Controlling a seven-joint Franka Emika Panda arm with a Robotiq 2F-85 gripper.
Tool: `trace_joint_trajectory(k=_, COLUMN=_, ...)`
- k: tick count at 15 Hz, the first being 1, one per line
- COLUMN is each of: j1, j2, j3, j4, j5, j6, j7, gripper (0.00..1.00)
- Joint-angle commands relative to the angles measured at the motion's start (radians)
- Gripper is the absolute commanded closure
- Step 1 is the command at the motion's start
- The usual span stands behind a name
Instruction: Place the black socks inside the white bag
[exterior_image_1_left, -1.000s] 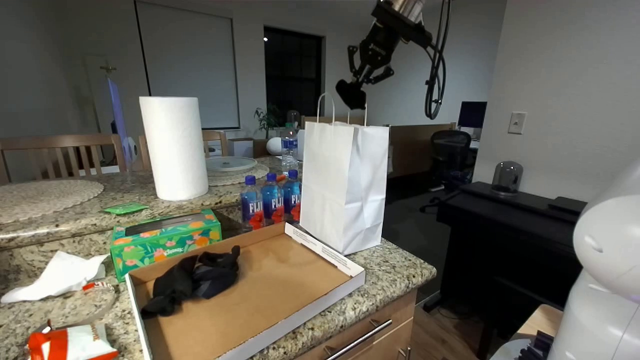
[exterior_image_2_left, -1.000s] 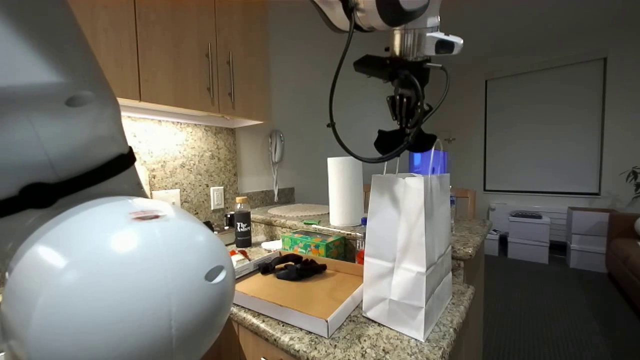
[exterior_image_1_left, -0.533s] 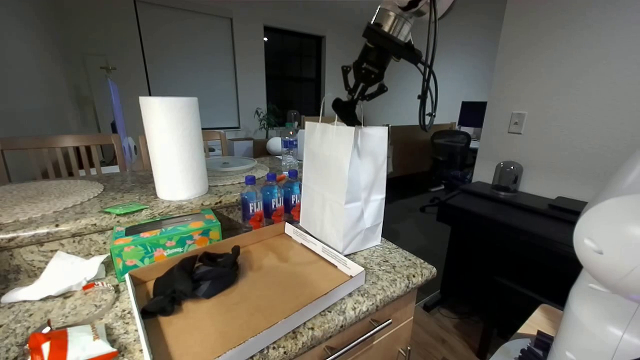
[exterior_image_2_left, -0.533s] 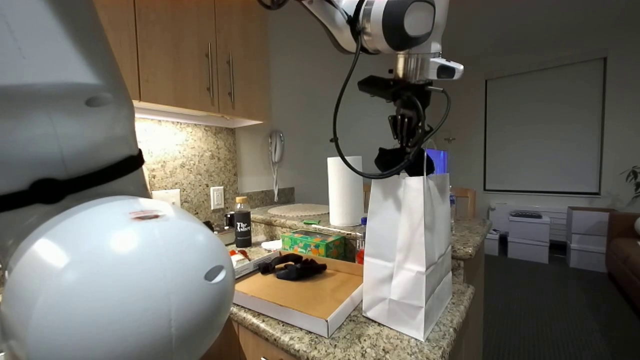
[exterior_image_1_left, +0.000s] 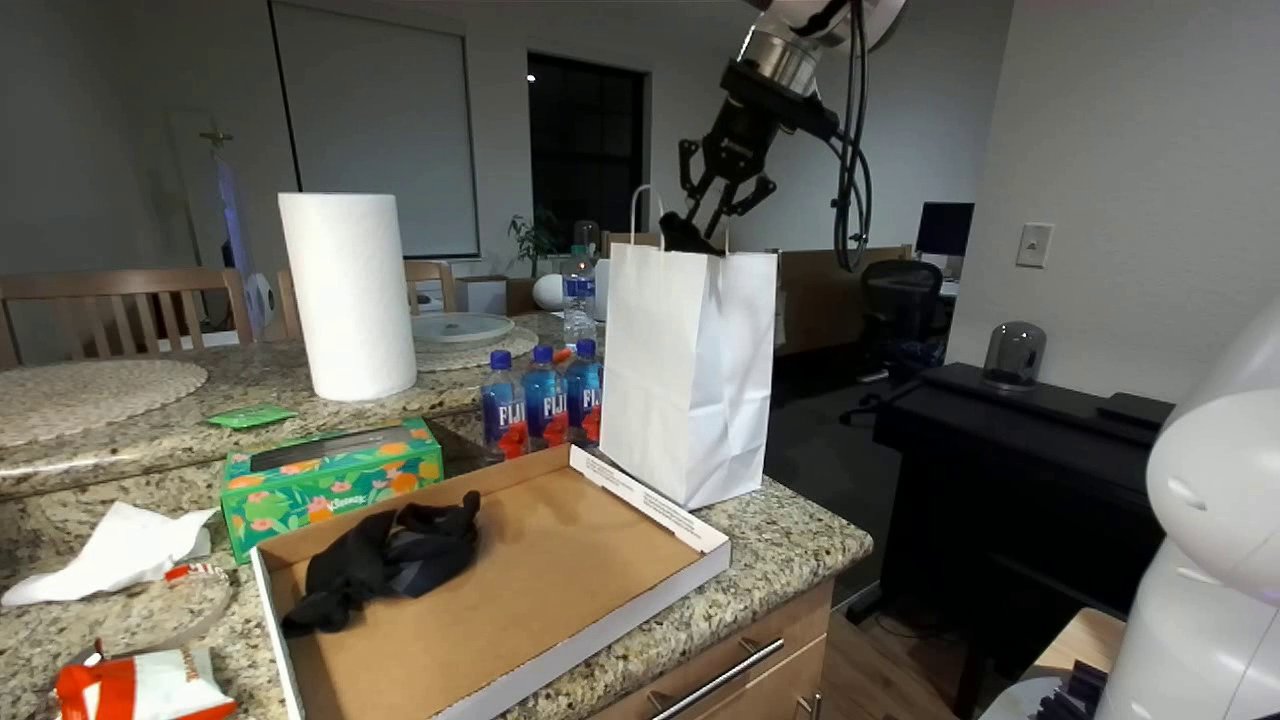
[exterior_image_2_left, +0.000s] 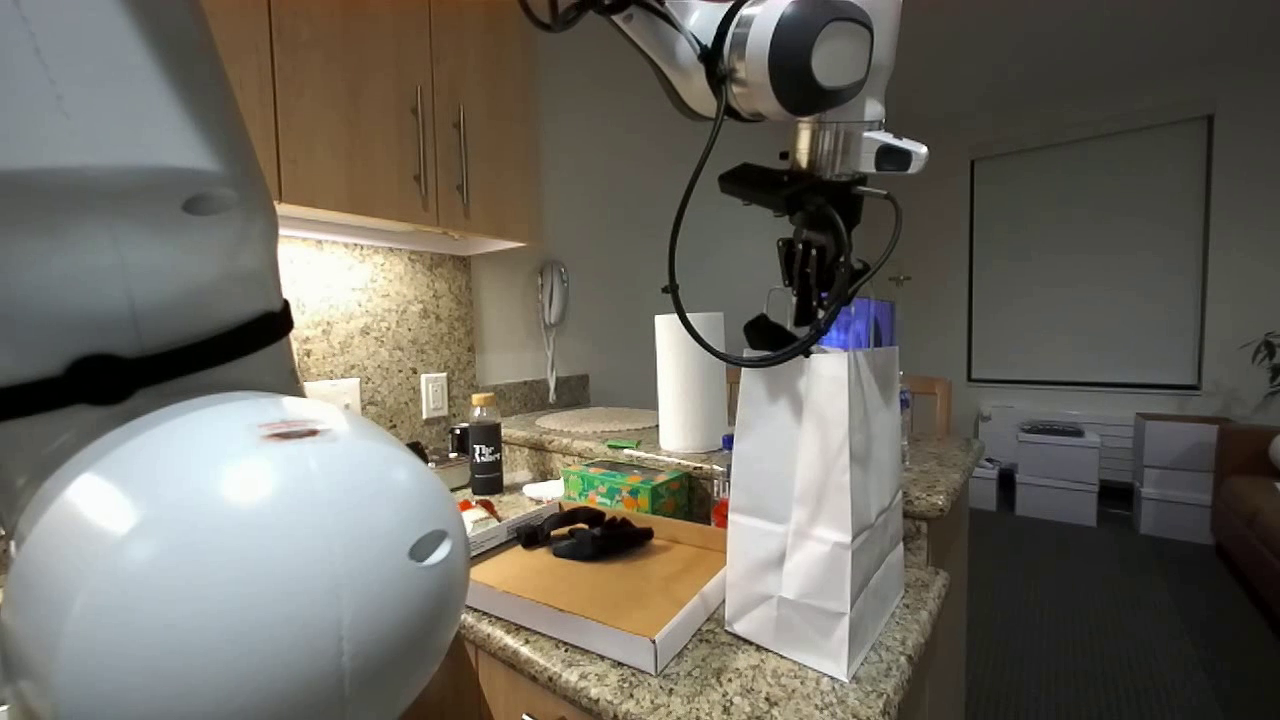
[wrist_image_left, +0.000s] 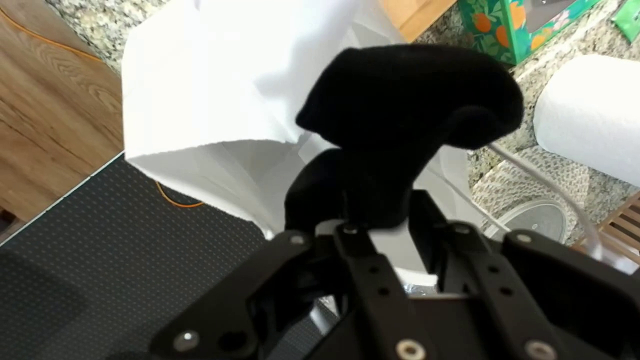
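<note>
- Lower left of an exterior view: a heap of black socks (exterior_image_1_left: 395, 560) lies in the cardboard tray (exterior_image_1_left: 560, 590) — what we judge is left to move, though we cannot count the pieces.
- Right of centre there: the white paper shopping bag (exterior_image_1_left: 655, 370) stands upright just beside the tray, with a black sock (exterior_image_1_left: 682, 234) at its mouth, lower end hidden by the rim. We take this as the release step, not yet finished; what lies deeper inside we cannot see.
- Lower middle of the wrist view: the Robotiq gripper (wrist_image_left: 387, 222) has its fingers parted, white showing between them — we cannot tell whether the sock clings to a fingertip.
- Lower left corner of an exterior view: a red-and-white snack packet (exterior_image_1_left: 150, 688) bears print too small for us.
- Farther right: the Kleenex tissue box (exterior_image_1_left: 330, 485) shows its brand upside down.
- Left of centre in an exterior view: on a dark bottle (exterior_image_2_left: 485, 460) we read "The", the next word unclear.
- Middle: three Fiji water bottles (exterior_image_1_left: 541, 402) say "FIJI".
- Beyond: the tray's flap has illegible fine print.
</note>
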Motion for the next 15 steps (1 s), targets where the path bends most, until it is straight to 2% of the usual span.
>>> trace_joint_trajectory(k=1, j1=-0.008, j2=0.004, j3=0.009, j4=0.002, j5=0.02, j6=0.009, j7=0.016, gripper=0.38)
trace_joint_trajectory(k=7, j1=-0.006, j2=-0.018, j3=0.006, j4=0.005, j5=0.033, j6=0.008, j7=0.007, gripper=0.01)
trace_joint_trajectory(k=15, j1=0.034, j2=-0.146, j3=0.061, j4=0.041, j5=0.019, j6=-0.003, j7=-0.021, gripper=0.0)
